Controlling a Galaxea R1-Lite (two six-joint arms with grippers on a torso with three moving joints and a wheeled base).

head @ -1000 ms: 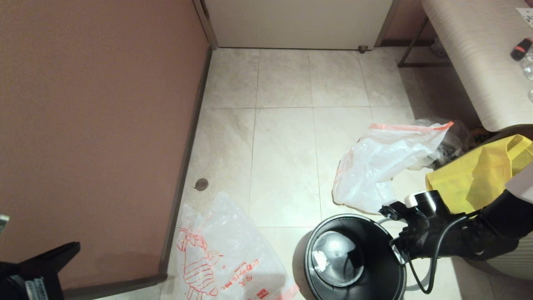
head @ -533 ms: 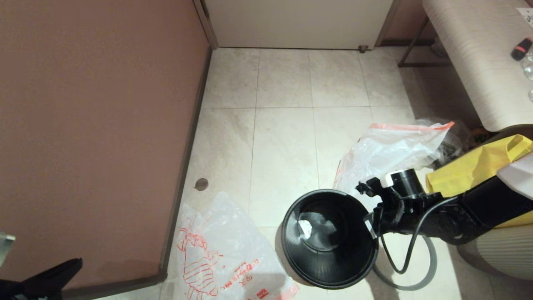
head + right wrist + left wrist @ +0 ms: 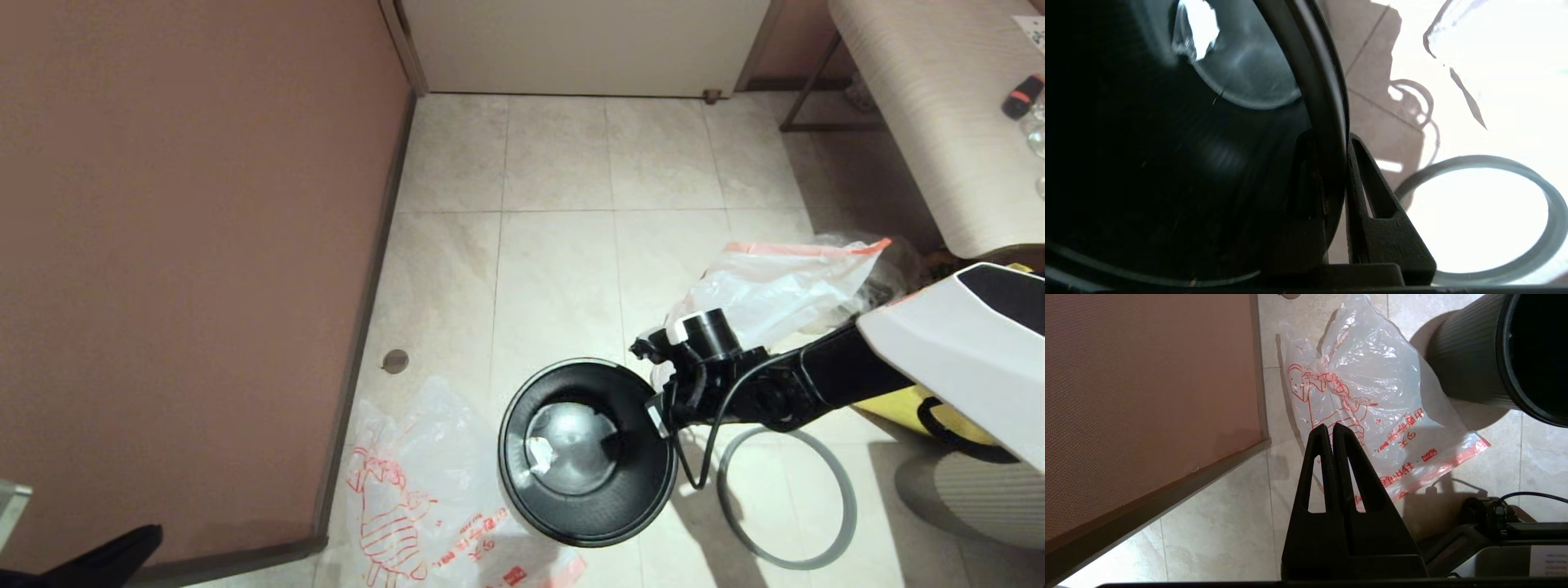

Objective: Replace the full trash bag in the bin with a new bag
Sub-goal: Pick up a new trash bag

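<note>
My right gripper (image 3: 660, 411) is shut on the rim of the black bin (image 3: 586, 506), one finger inside and one outside (image 3: 1337, 141). The bin hangs tilted above the floor with a white scrap (image 3: 536, 450) on its bottom. Its grey ring (image 3: 851, 502) lies apart on the tiles to the right. The new bag (image 3: 424, 490), flat with a red cartoon, lies left of the bin. My left gripper (image 3: 1329, 430) is shut and empty, hovering over that bag (image 3: 1372, 384). The full trash bag (image 3: 771, 290) slumps behind my right arm.
A brown wall (image 3: 188, 245) with a grey skirting runs along the left. A pale bench (image 3: 939, 122) stands at the right, and a yellow tote (image 3: 902, 406) peeks out under my right arm. A round floor drain (image 3: 395, 361) sits near the wall.
My right gripper has carried the bin to the left and away from me, off the grey ring, which now lies uncovered on the floor. The left arm has barely moved.
</note>
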